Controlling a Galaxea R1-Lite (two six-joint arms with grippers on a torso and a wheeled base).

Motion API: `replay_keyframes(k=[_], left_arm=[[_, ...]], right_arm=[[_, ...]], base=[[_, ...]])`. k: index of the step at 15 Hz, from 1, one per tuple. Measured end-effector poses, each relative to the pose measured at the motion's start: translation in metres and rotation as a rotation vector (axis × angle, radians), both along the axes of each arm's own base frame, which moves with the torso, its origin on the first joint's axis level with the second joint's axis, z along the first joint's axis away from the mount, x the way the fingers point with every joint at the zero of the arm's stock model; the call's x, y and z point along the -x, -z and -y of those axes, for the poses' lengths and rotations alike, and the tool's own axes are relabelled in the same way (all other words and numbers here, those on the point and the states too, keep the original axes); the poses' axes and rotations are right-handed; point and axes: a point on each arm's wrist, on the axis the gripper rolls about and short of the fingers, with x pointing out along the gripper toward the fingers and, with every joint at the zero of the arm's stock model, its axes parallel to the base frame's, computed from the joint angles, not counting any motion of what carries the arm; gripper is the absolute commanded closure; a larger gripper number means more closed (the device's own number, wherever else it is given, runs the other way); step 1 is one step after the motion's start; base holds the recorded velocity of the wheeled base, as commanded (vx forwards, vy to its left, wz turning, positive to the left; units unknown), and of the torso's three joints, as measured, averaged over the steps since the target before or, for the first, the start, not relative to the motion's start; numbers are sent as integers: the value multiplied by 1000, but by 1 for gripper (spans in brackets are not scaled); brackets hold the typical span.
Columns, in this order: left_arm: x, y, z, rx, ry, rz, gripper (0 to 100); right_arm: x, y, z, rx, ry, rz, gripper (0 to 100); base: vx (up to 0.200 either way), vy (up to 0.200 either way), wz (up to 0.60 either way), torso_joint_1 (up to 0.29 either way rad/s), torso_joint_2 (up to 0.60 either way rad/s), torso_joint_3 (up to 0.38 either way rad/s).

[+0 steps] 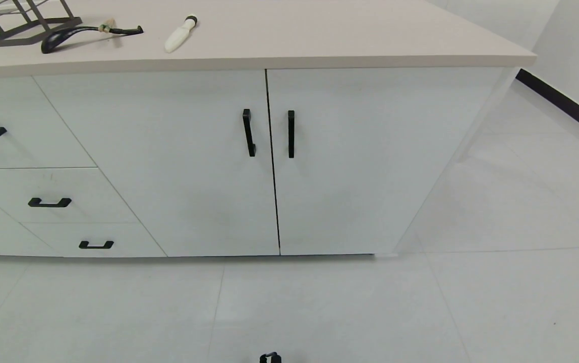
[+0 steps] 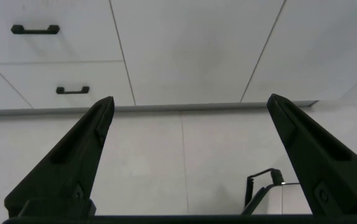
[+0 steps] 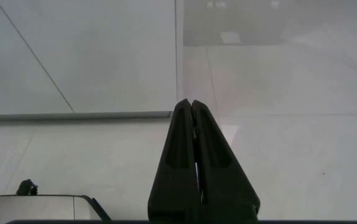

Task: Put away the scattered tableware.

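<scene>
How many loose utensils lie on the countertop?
2: a black ladle beside the wire rack, and a white utensil to its right. More may lie beyond the picture's edge.

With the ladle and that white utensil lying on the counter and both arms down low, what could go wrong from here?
1. The white utensil lies near the front edge of the counter; a clumsy grasp might knock it to the floor.
2. The right gripper is shut, while the left gripper is open; the right must open before any grasp.
3. The ladle has its bowl close beside the rack, so fingers could bump the rack.
</scene>
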Motion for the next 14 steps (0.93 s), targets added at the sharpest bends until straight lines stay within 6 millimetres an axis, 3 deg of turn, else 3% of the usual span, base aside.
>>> replay_keyframes(k=[2,8,14], left_arm=[[0,0,0,1,-1,0,0],[0,0,0,2,-1,0,0],[0,0,0,7,-2,0,0]], right_arm=[[0,0,0,0,-1,-1,100],[0,0,0,0,0,-1,100],[0,0,0,0,-1,-1,100]], base=[[0,0,0,0,0,0],[0,0,600,3,-1,3],[0,0,0,0,0,0]])
